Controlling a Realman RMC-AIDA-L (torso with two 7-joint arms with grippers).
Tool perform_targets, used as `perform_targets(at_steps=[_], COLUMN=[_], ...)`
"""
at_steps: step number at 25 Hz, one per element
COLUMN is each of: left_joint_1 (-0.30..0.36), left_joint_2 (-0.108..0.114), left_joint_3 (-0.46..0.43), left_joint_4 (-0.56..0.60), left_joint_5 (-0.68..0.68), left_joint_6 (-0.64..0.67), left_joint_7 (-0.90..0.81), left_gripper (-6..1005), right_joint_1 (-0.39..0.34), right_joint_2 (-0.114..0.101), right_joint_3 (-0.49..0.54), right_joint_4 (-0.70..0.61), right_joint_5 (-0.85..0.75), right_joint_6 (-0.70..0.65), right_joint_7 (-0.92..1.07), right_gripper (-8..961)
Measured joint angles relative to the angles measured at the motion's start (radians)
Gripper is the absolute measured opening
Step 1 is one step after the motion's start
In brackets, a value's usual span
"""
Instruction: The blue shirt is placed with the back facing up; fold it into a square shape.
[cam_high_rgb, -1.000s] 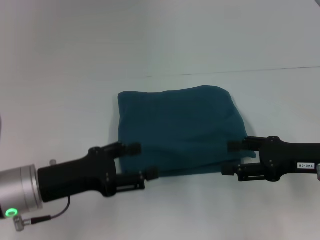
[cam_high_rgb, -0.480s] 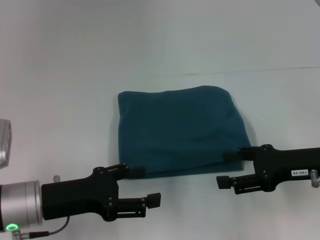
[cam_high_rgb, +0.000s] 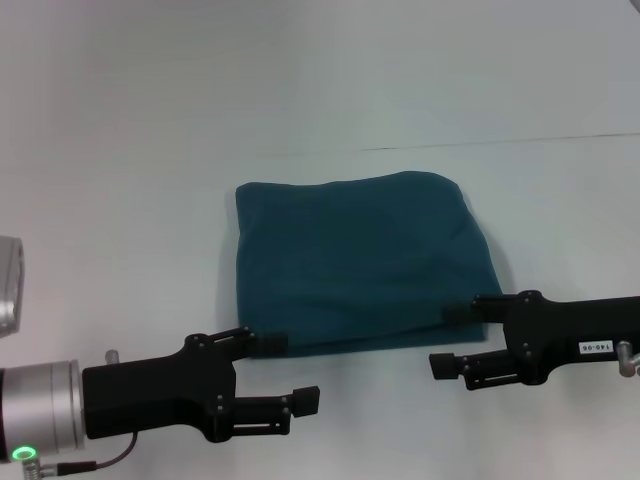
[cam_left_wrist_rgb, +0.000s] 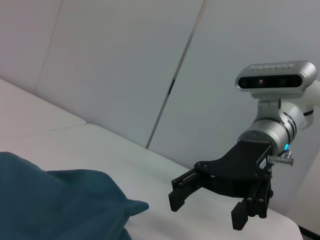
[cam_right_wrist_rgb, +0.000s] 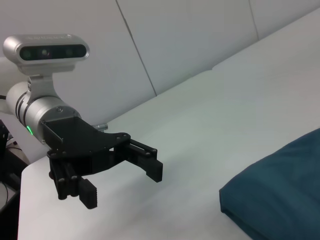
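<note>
Dark teal-blue soft knit shirt lies mid-tabletop, already a near-square fold. Left gripper and right gripper flank its near corners, fingers apart, holding nothing; probably clear of the cloth.

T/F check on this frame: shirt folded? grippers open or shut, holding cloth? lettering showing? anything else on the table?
1. The blue shirt lies folded in a roughly square shape on the white table. True.
2. The left gripper is shut on the shirt. False: its fingers are open and empty, at the shirt's near left corner.
3. The right gripper is open, at the shirt's near right corner. True.
4. White lettering shows on the shirt's top face. False: the visible face is plain.
5. A second cloth lies beside the shirt. False: the shirt is the only cloth in view.
</note>
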Motion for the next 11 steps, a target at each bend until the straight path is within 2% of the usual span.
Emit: perform_targets(at_steps=[11], left_joint_1=[0.001], left_joint_2=[0.000], left_joint_3=[-0.003], left_joint_4=[0.000], left_joint_5=[0.004], left_joint_6=[0.003], left_joint_7=[0.001], left_gripper=[891], right_joint_1=[0.000], right_joint_2=[0.001], right_joint_3=[0.001], right_joint_4=[0.000], right_joint_5=[0.001], right_joint_6=[-0.003], right_joint_7=[0.001], right_gripper=[915])
